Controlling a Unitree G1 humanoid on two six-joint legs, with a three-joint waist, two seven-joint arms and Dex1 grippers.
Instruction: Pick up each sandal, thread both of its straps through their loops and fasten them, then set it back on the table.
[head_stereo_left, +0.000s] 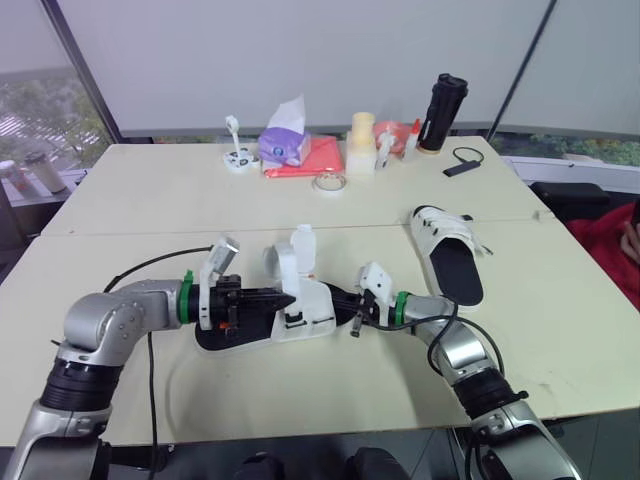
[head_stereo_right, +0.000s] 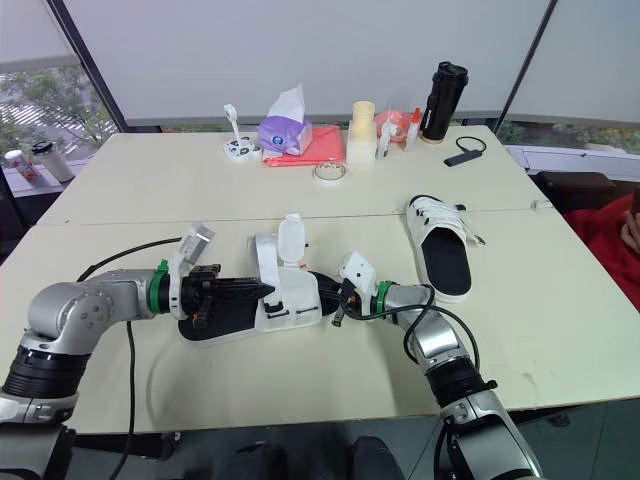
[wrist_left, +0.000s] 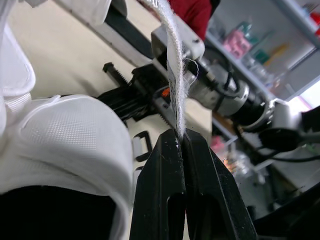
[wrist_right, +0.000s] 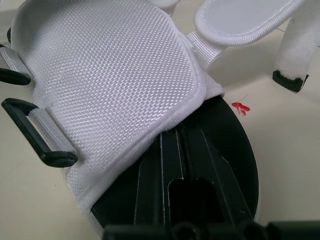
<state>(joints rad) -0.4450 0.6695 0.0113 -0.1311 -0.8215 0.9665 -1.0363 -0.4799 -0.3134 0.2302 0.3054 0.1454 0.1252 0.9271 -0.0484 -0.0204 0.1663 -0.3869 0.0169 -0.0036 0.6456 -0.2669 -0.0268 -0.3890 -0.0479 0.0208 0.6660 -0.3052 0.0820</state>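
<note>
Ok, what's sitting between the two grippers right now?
The near sandal: the left gripper pinches one raised strap, the right gripper meets its other end. Both eye views show it.
</note>
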